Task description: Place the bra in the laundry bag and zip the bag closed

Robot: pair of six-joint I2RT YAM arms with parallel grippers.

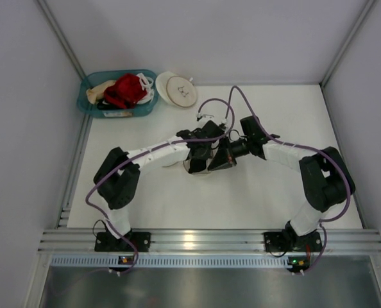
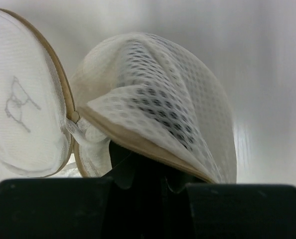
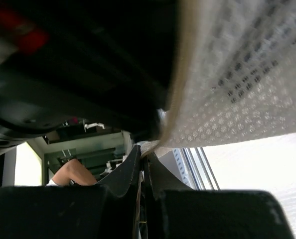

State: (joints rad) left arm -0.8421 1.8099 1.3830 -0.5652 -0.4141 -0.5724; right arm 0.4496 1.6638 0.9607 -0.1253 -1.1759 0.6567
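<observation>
1. Top external view: both arms reach in to the middle of the tabletop (image 1: 274,192). The left gripper (image 1: 200,157) and right gripper (image 1: 222,157) are side by side there, almost touching.
2. They cover nearly all of the laundry bag (image 1: 172,165). Only a white sliver of it shows under the left forearm, and part of its tan-rimmed mouth around the left gripper's fingers.
3. At the far left corner, well apart, a teal basket (image 1: 123,114) holds a red garment (image 1: 125,90) and a beige garment (image 1: 101,90). Just beside it lies a second round bag (image 1: 177,90) with a tan rim.
4. Left wrist view: the laundry bag (image 2: 153,99) rises right in front of the camera as a folded white mesh shell with a tan rim.
5. The left gripper (image 2: 145,167) has its fingers set narrow, reaching into the bag's open mouth under that tan rim.
6. A dark mass shows through the mesh holes (image 2: 153,69). I cannot tell whether it is the bra.
7. At the left a round lid (image 2: 23,109) with a thin grey mark lies folded open. It meets the shell at a bunched spot.
8. Right wrist view: the right gripper (image 3: 144,152) has its fingers pressed together, with a pale strip of the bag's rim caught at their tips.
9. The mesh of the laundry bag (image 3: 247,74) hangs over the upper right.
</observation>
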